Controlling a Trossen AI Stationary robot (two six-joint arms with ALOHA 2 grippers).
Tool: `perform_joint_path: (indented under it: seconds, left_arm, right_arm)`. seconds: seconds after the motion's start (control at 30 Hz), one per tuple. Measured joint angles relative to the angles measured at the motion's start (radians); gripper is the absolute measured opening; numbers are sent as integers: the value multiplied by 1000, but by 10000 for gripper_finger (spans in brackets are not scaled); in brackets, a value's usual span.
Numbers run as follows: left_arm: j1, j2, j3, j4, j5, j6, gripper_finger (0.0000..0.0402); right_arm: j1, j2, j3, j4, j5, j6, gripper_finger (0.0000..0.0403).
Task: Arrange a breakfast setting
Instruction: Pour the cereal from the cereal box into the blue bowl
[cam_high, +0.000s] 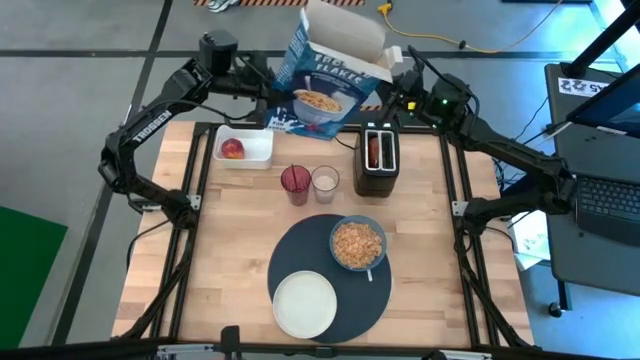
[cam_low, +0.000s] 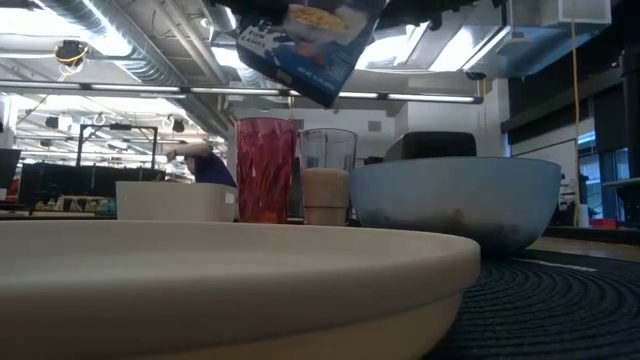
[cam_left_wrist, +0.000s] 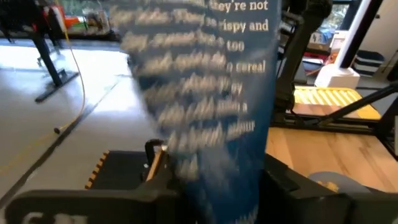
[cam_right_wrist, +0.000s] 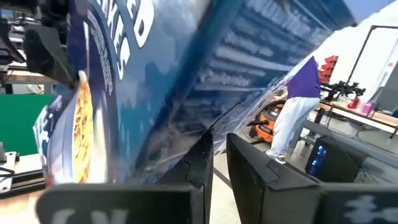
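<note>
- Overhead, we see the blue cereal box (cam_high: 325, 75) lifted at the top centre of the frame, its flap open, held between both arms.
- We see the left gripper (cam_high: 262, 78) clamped on the box's left side, and the right gripper (cam_high: 398, 85) clamped on its right side, above the black toaster (cam_high: 376, 158).
- We find the dark placemat (cam_high: 330, 275) at the lower centre, with the light-blue bowl (cam_high: 358, 243) on its upper right part, filled with cereal flakes (cam_high: 357, 241).
- We see the white plate (cam_high: 305, 303) on the placemat's lower left edge.
- We spot the red apple (cam_high: 232, 149) in a white tray (cam_high: 244, 147) at the upper left of the table.
- We see a red tumbler (cam_high: 295, 183) and a clear glass (cam_high: 324, 183) side by side, between the tray and the toaster.
- We notice a person (cam_right_wrist: 292, 112) standing in the room beyond, in the right wrist view.
</note>
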Motion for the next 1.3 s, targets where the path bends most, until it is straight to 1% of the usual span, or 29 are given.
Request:
perform_joint_path:
  seconds: [0.23, 0.53, 0.67, 0.8, 0.9, 1.17, 1.3]
  left_arm:
    - [-18, 20, 0, 0, -35, -5, 146]
    - [-54, 72, 0, 1, -50, -13, 183]
    - [-67, 90, 0, 4, -113, -12, 187]
    - [-73, 98, 0, 3, -187, -5, 187]
    - [-73, 103, 0, -3, -238, 23, 187]
    - [-74, 173, 0, -31, -241, 26, 187]
    - [-75, 217, 0, -48, -258, 44, 187]
  right_arm:
    - [1, 0, 0, -3, -20, 7, 50]
    - [8, 14, 0, -4, -28, 24, 50]
    - [8, 26, -1, -9, -32, 27, 50]
    - [13, 37, -2, -19, -13, 28, 50]
    - [14, 42, -2, -28, -6, 27, 50]
    - [13, 50, -2, -105, 40, -20, 50]
    - [12, 71, -2, -155, 66, -27, 50]
